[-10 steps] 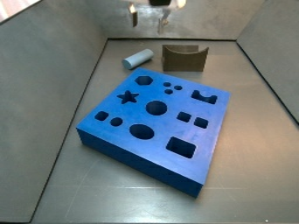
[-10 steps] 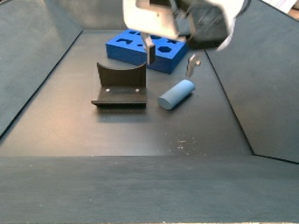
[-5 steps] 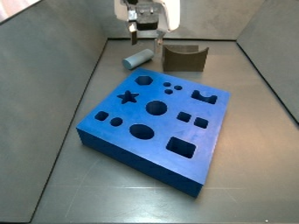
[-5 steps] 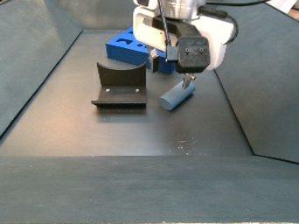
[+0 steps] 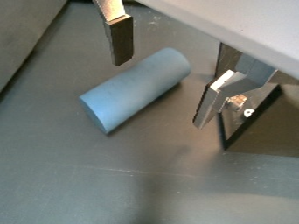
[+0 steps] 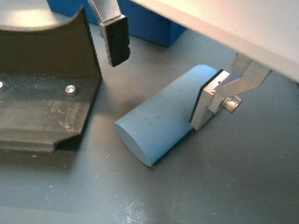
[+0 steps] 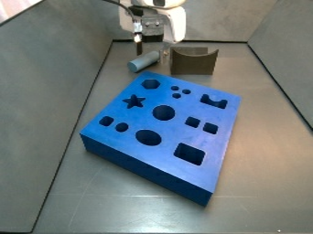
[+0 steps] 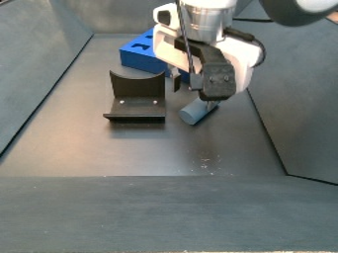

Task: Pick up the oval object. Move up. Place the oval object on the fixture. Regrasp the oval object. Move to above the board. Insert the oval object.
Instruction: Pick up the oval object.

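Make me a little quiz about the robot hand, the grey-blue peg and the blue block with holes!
1. True or false: the gripper has already lifted the oval object off the floor.
2. Where are the fingers? A: one on each side of the oval object. B: over the board. C: inside the fixture.
3. Fill in: the board's holes are all ____.

Key: 1 false, it lies on the floor. 2 A. 3 empty.
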You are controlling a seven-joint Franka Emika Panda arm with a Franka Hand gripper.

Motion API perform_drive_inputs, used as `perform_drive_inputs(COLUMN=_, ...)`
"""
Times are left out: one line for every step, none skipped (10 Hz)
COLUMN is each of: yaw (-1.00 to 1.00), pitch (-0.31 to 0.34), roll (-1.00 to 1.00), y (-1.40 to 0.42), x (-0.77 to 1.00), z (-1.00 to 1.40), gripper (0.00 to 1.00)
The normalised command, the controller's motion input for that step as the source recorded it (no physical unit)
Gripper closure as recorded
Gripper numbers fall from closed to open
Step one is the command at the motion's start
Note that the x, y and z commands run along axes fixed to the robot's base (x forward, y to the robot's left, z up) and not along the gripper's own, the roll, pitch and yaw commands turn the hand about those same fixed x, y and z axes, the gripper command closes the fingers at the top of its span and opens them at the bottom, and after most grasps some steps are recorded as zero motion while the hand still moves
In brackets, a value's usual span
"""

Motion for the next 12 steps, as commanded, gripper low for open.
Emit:
perform_drive_inputs(yaw=0.0, pitch=-0.084, roll=0.0, y=0.0, x=0.0, z=-0.05, gripper=0.0)
perform_drive_inputs(yaw=0.0, pitch=0.0, roll=0.0, y=0.0, x=0.0, z=-0.03, gripper=0.0)
perform_drive_inputs(yaw=0.0, pitch=-0.277, roll=0.05, y=0.08, x=-0.32, z=-0.71, gripper=0.0)
perform_drive_inputs(yaw=-0.05, pitch=-0.044, roll=0.0, y=0.0, x=-0.12, z=-0.06, gripper=0.0)
perform_drive_inputs(yaw=0.0, pitch=0.0, roll=-0.01, y=0.0, x=0.0, z=0.0, gripper=0.0)
perform_drive_inputs(yaw=0.0, pitch=0.0, roll=-0.03, y=0.0, x=0.0, z=-0.02, gripper=1.0)
perform_drive_inputs(yaw=0.0, pitch=-0.016, roll=0.05, y=-0.1, x=0.0, z=0.0, gripper=1.0)
perform_drive_inputs(yaw=0.0, pitch=-0.026, roll=0.0, y=-0.01, x=0.0, z=-0.01, gripper=1.0)
perform_drive_inputs(yaw=0.0, pitch=0.0, roll=0.0, y=0.0, x=0.0, z=0.0, gripper=1.0)
perform_drive_inputs(yaw=0.0, pitch=0.0, roll=0.0, y=0.0, x=0.0, z=0.0, gripper=1.0)
perform_drive_inputs(yaw=0.0, pitch=0.0, roll=0.0, y=0.0, x=0.0, z=0.0, gripper=1.0)
perform_drive_inputs(yaw=0.0, pitch=0.0, roll=0.0, y=0.0, x=0.0, z=0.0, gripper=1.0)
